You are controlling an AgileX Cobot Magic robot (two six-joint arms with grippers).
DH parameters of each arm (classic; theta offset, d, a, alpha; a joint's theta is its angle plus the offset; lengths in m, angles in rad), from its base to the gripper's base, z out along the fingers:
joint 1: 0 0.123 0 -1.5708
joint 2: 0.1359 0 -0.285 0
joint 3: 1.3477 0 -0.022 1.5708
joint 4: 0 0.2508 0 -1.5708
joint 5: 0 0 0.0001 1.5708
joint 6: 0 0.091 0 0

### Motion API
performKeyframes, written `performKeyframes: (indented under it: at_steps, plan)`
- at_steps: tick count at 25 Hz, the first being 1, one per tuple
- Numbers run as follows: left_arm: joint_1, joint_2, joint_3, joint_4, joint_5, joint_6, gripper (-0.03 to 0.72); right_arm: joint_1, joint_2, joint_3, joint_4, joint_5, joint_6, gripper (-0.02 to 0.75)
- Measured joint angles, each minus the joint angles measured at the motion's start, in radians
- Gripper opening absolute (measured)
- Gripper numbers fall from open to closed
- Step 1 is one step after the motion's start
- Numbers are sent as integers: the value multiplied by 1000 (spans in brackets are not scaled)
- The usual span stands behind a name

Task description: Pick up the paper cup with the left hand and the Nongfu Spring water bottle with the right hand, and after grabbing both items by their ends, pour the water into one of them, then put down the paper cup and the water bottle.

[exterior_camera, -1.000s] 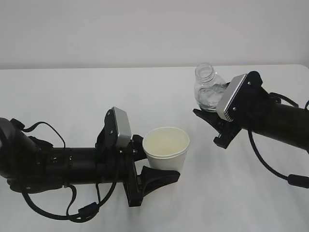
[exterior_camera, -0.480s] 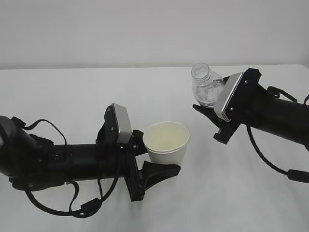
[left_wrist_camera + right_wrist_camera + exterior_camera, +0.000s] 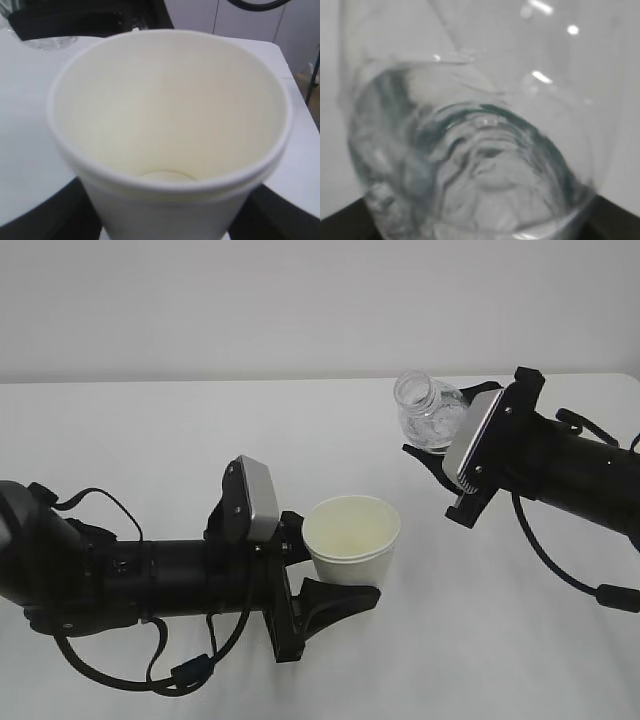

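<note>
The white paper cup (image 3: pixel 352 536) stands upright off the table, held low on its body by my left gripper (image 3: pixel 343 572), one black finger on each side. In the left wrist view the paper cup (image 3: pixel 165 125) fills the frame and its bare bottom shows; my left gripper (image 3: pixel 165 222) is shut on it. Up and to the right, the clear, capless Nongfu Spring water bottle (image 3: pixel 426 412) is tilted with its mouth toward the upper left, and my right gripper (image 3: pixel 447 435) is shut on its lower end. Water (image 3: pixel 485 175) sits in the bottle (image 3: pixel 470 125), clamped by my right gripper (image 3: pixel 475 232). No stream shows.
The white table (image 3: pixel 150 430) runs back to a plain pale wall. A black cable (image 3: pixel 560 580) loops below the right arm, and cables (image 3: pixel 170 670) hang under the left arm near the front edge.
The right arm has raised the bottle a little and tipped its mouth further left. The left arm has carried the cup slightly to the right. Both grips are unchanged.
</note>
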Motion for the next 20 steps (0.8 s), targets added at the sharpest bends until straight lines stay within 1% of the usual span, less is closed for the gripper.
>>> performKeyframes:
  at_steps: [7, 12, 20]
  plan:
    - [-9, 0, 0, 5, 0, 0, 480, 0, 0, 0, 3, -2, -67, 491]
    - [-9, 0, 0, 2, 0, 12, 480, 0, 0, 0, 3, -49, -102, 491]
    - [-9, 0, 0, -7, 0, 24, 480, 0, 0, 0, 3, -68, -175, 491]
